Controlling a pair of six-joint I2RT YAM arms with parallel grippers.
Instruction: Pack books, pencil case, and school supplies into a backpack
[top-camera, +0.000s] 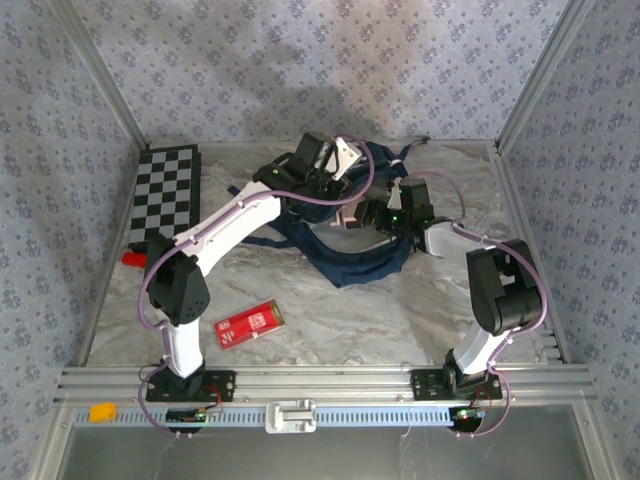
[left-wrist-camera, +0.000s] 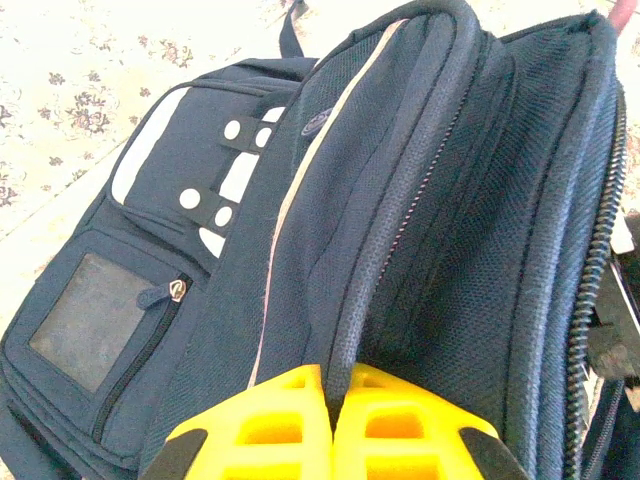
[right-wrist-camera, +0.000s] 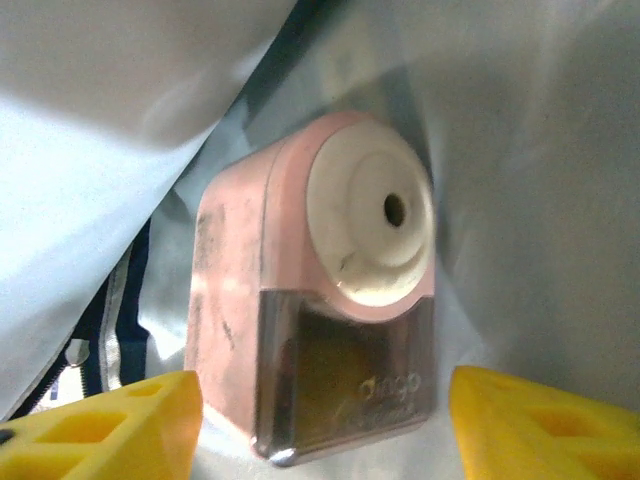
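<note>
The navy backpack (top-camera: 352, 258) lies in the middle of the table with its top held up. My left gripper (left-wrist-camera: 342, 400) is shut on a fold of dark fabric at the backpack's (left-wrist-camera: 420, 200) opened zip edge; in the top view the left gripper (top-camera: 322, 160) is at the bag's far side. My right gripper (right-wrist-camera: 325, 388) is open inside the bag, against pale lining. A pink pencil sharpener (right-wrist-camera: 330, 280) with a white dial stands between its yellow fingers, with a clear gap on the right. The red pencil case (top-camera: 250, 322) lies flat near the left arm's base. The books are hidden.
A black-and-white chequered board (top-camera: 165, 195) lies at the far left, with a tiny red block (top-camera: 133, 257) by its near corner. A metal frame and patterned walls enclose the table. A rail (top-camera: 320, 385) runs along the near edge.
</note>
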